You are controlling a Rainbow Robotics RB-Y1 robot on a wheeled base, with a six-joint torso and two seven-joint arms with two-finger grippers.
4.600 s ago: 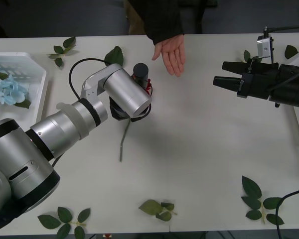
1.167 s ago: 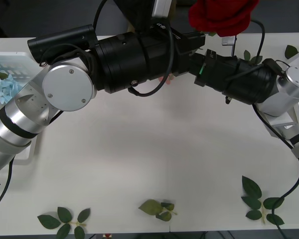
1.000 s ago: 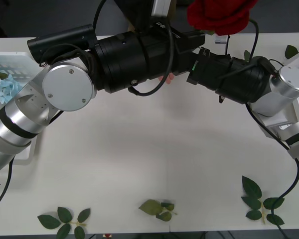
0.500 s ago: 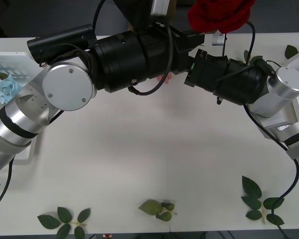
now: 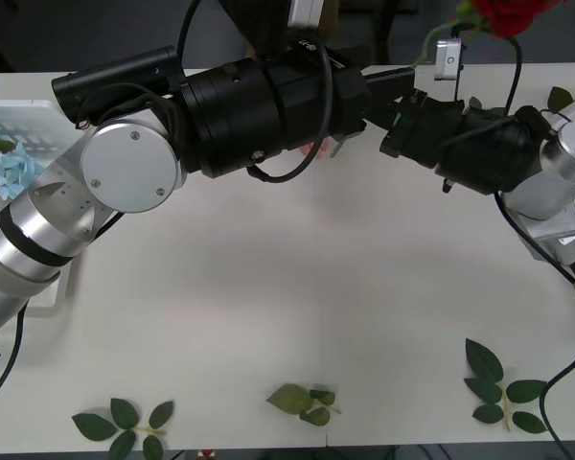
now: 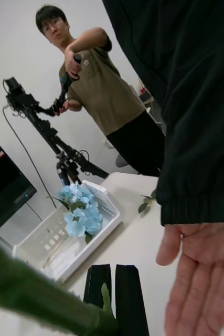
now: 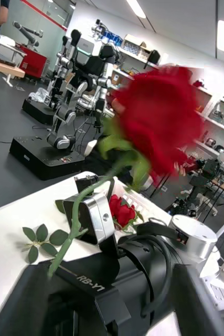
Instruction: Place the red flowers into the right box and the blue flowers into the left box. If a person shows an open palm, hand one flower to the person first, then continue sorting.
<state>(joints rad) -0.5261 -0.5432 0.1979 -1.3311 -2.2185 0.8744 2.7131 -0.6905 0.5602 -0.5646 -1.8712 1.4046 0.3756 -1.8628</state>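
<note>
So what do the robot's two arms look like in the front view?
The left arm has silver round joints, then a thick black forearm with looping black cables. The right arm has a silver joint, a black forearm, a small grey camera box and a black cable.

Both arms reach across the far side of the bench (image 5: 297, 287) and meet near its far edge. A red flower (image 5: 510, 13) on a green stem rises above the right arm's wrist. A blue flower (image 5: 14, 163) lies in the left box (image 5: 53, 115) (mostly behind the left arm). Loose leaf sprigs (image 5: 302, 402) dot the near edge.
</note>
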